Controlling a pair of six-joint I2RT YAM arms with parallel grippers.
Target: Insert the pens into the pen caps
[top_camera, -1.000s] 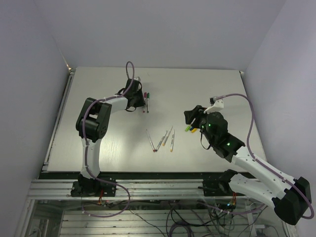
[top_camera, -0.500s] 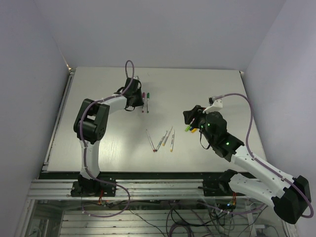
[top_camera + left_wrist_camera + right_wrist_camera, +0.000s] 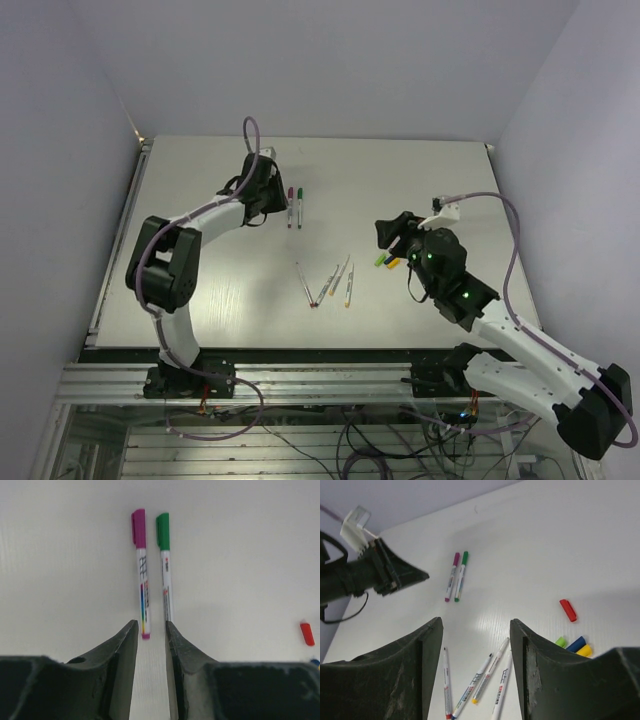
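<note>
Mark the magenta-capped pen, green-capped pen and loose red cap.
magenta-capped pen (image 3: 142, 580), left wrist view, on its white barrel.
green-capped pen (image 3: 165, 577), left wrist view, on its white barrel.
red cap (image 3: 307, 633), left wrist view, on its middle.

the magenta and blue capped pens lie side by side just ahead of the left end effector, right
No: beside the magenta pen lies a green pen, not blue. The left wrist view shows both just ahead of the left end effector.

Top view looks down on the table; both low wrist views share 2 capped pens.
</note>
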